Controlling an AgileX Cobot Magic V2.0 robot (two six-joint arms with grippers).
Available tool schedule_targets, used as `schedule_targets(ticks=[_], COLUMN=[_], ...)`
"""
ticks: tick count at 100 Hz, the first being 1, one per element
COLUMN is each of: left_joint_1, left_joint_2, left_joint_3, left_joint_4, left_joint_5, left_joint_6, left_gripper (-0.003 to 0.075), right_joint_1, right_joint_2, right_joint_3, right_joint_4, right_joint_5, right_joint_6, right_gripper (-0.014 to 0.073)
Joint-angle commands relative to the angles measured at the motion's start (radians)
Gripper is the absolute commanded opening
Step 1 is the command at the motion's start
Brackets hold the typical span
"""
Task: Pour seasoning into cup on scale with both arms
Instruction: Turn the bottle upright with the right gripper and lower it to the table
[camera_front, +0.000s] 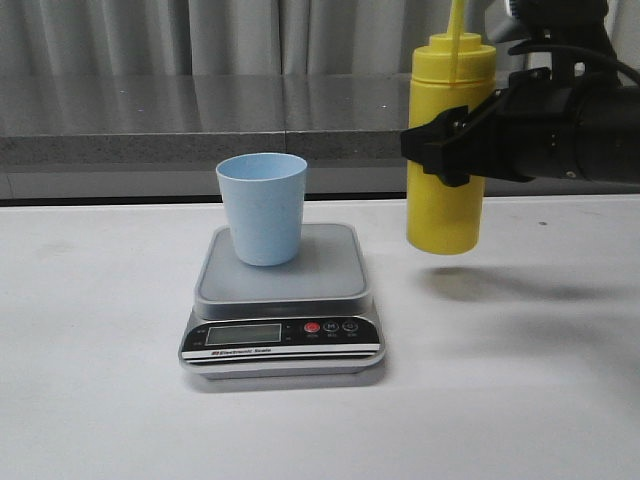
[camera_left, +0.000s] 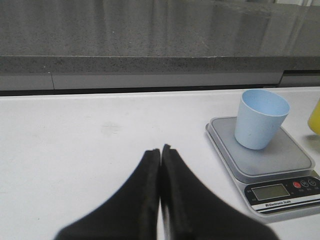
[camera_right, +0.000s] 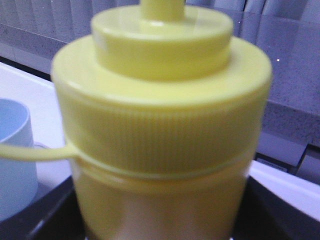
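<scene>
Gripping the seasoning bottle (camera_front: 445, 150) upright above the bench (camera_front: 520, 400), right hand (camera_front: 450, 145) clamps its middle | cup (camera_front: 262, 207) stands on scale (camera_front: 282, 300), left of bottle | left hand (camera_left: 161, 152) fingers pressed together, empty, over bench.
</scene>
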Motion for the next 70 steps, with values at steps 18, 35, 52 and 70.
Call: schedule_targets(ticks=[18, 35, 52, 70], left_joint_1=[0.002, 0.002, 0.002, 0.002], left_joint_2=[0.008, 0.008, 0.008, 0.008], left_joint_3=[-0.029, -0.029, -0.029, -0.029], left_joint_4=[-0.003, -0.003, -0.003, -0.003], left_joint_5=[-0.079, -0.079, -0.079, -0.079], left_joint_6=[-0.009, -0.009, -0.009, -0.009], left_gripper=[-0.002, -0.002, -0.002, -0.002], right_joint_1=[-0.007, -0.007, -0.007, -0.007], right_joint_2=[0.022, 0.056, 0.072, 0.074], right_joint_3=[-0.013, -0.013, -0.013, -0.013], right_joint_4=[0.015, 0.015, 0.015, 0.015], right_joint_5=[-0.12, -0.127, -0.127, -0.127], right_joint_6=[0.003, 0.003, 0.003, 0.003], right_gripper=[0.0213, 0.0213, 0.0213, 0.0216])
